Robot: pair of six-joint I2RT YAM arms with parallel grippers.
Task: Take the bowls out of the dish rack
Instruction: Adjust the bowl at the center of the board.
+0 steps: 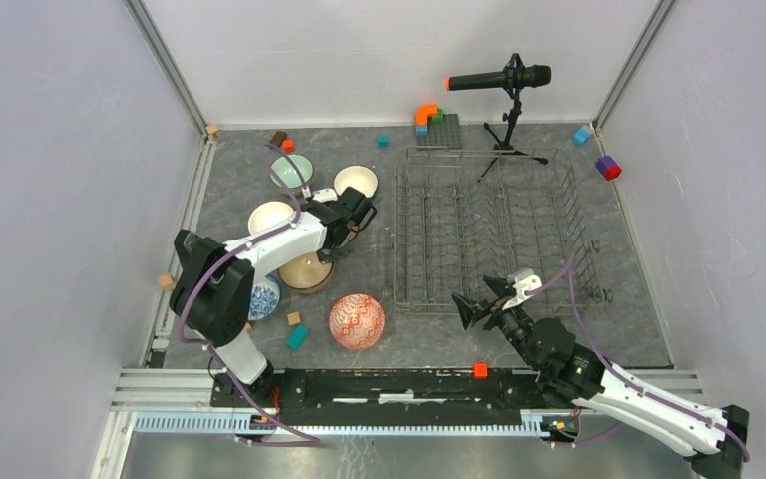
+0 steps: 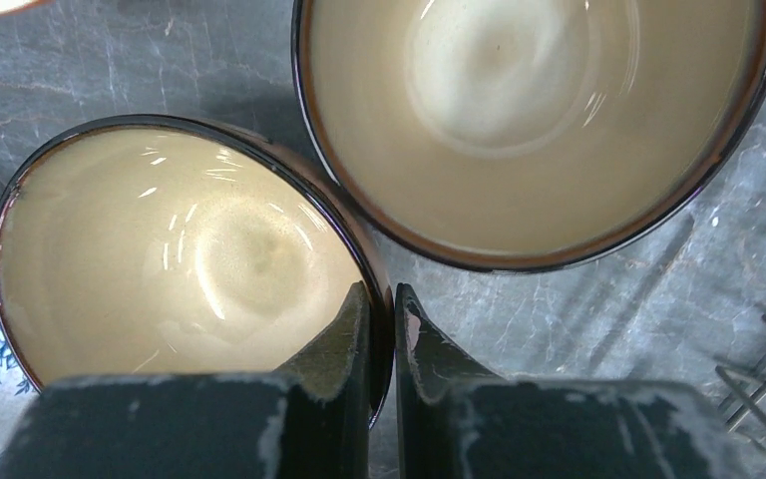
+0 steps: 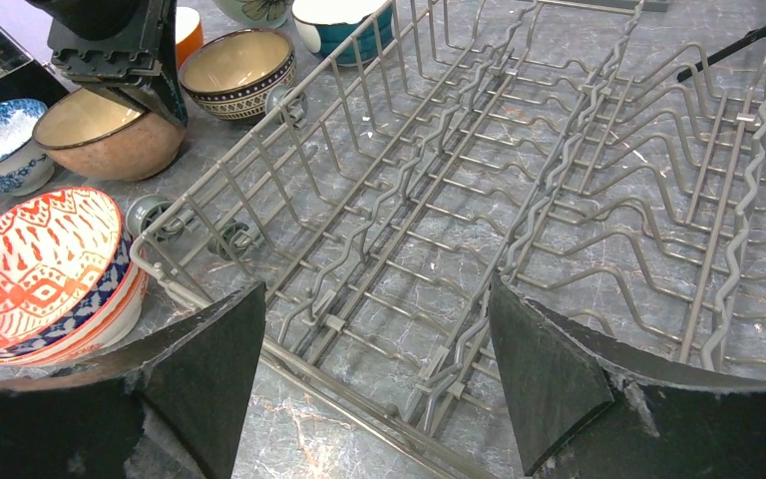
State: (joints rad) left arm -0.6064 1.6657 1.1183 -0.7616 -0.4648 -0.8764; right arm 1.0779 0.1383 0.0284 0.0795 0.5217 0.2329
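The grey wire dish rack point(image 1: 489, 235) stands right of centre, and no bowl shows in it point(image 3: 519, 190). The bowls sit on the table to its left. My left gripper point(image 2: 384, 309) is shut on the rim of the brown speckled bowl point(image 2: 180, 259), one finger inside and one outside. That bowl point(image 1: 306, 271) rests beside a dark striped bowl point(image 2: 529, 120). A red-white patterned bowl point(image 1: 357, 320), a blue-white one point(image 1: 264, 296), a pale green one point(image 1: 292, 170) and two cream-lined ones stand around them. My right gripper point(image 3: 379, 329) hangs open over the rack's near left corner, holding nothing.
A microphone on a tripod point(image 1: 504, 80) stands behind the rack. A grey studded plate point(image 1: 444, 130) with coloured blocks lies at the back. Loose toy blocks are scattered about, one teal point(image 1: 297, 337) near the red-white bowl. White walls close in the table on three sides.
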